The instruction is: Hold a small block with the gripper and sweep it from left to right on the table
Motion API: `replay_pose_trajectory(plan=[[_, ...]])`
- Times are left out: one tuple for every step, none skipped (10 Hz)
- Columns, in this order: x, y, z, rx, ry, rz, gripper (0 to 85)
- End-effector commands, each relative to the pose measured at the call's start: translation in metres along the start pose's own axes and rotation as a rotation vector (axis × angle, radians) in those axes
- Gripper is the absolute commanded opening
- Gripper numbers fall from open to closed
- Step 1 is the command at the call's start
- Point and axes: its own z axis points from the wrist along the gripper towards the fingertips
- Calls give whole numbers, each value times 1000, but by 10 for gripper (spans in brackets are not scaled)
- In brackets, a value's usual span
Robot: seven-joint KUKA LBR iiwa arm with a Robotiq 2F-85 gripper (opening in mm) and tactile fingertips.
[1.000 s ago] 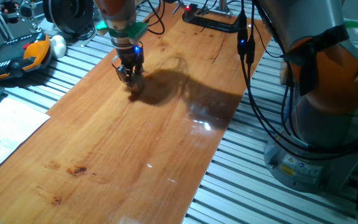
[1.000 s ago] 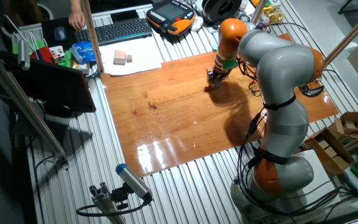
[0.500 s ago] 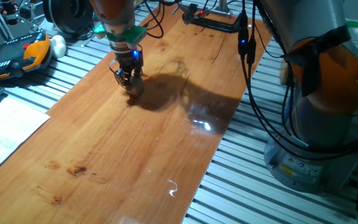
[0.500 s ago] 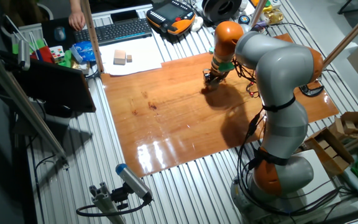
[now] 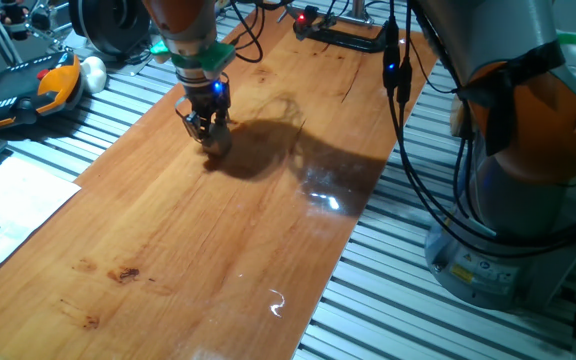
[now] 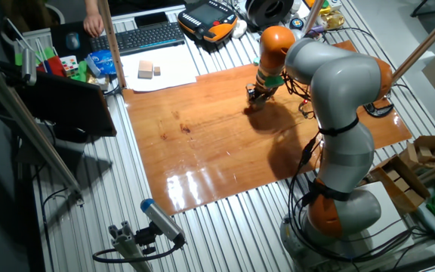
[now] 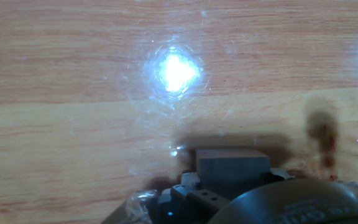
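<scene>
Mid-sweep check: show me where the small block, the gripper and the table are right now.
small block (image 7: pixel 232 163): hand view, front face of the cube.
gripper (image 5: pixel 206 130): one fixed view, between the fingertips.
table (image 5: pixel 208 250): one fixed view, bare reddish-brown board below the gripper.

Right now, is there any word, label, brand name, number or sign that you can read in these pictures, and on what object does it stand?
No text can be read with certainty.
Sticker on the robot base: print is there, too small to read.
Orange and black pendant: no legible marking.
Keyboard: key legends too small.
Table, hand, small block: no text visible.
</scene>
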Motion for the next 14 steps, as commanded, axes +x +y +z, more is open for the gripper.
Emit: replay_pose_trajectory(plan=[[0,0,0,-7,0,2,340],[0,0,0,0,3,-3,343],[0,0,0,-11,14,-14,347],[0,0,0,-22,17,-23,347],[0,0,0,-16,11,-32,350],[0,0,0,-30,17,-42,347],[0,0,0,-42,32,-48,343],[0,0,0,-42,43,-51,343],[0,0,0,-11,44,-52,340],[0,0,0,15,38,-43,343],[0,0,0,21,34,-38,343],[0,0,0,24,32,-37,343],[0,0,0,24,32,-37,343],[0,0,0,24,32,-37,343]])
